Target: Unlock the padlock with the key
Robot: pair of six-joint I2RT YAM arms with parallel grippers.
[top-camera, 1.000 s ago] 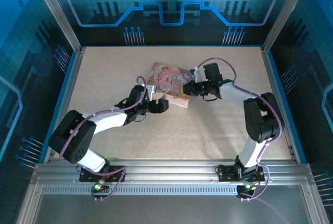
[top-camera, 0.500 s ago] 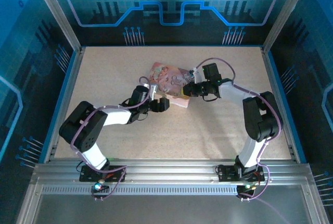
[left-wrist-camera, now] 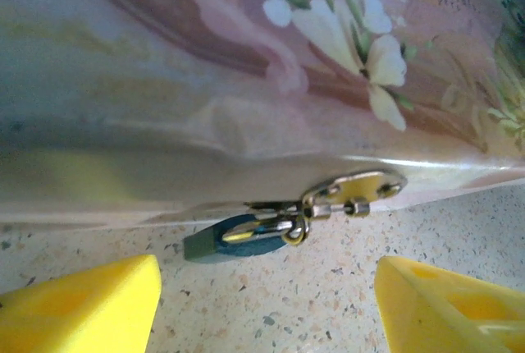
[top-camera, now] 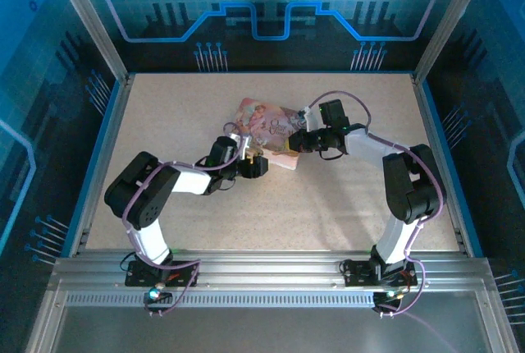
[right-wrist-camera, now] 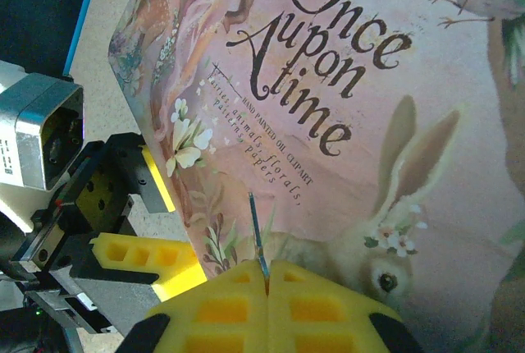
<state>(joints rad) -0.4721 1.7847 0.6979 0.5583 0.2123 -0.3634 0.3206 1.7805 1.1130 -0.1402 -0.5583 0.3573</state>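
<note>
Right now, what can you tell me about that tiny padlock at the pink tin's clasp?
The padlock is tiny, with a blue-teal body and a thin silvery shackle, both metal by the look. It lies on its side on the speckled table, just below the pink tin box's front edge, its shackle threaded through the ring of the tin's hasp. The left arm's yellow fingers stand wide apart on either side, not touching it. Whether it is locked I cannot tell.

Pink tin box [top-camera: 267, 126] lies on the speckled table [top-camera: 328, 201], centre-far. Left gripper [top-camera: 259, 165] sits at its near edge, right gripper [top-camera: 294, 142] at its right end.
</note>
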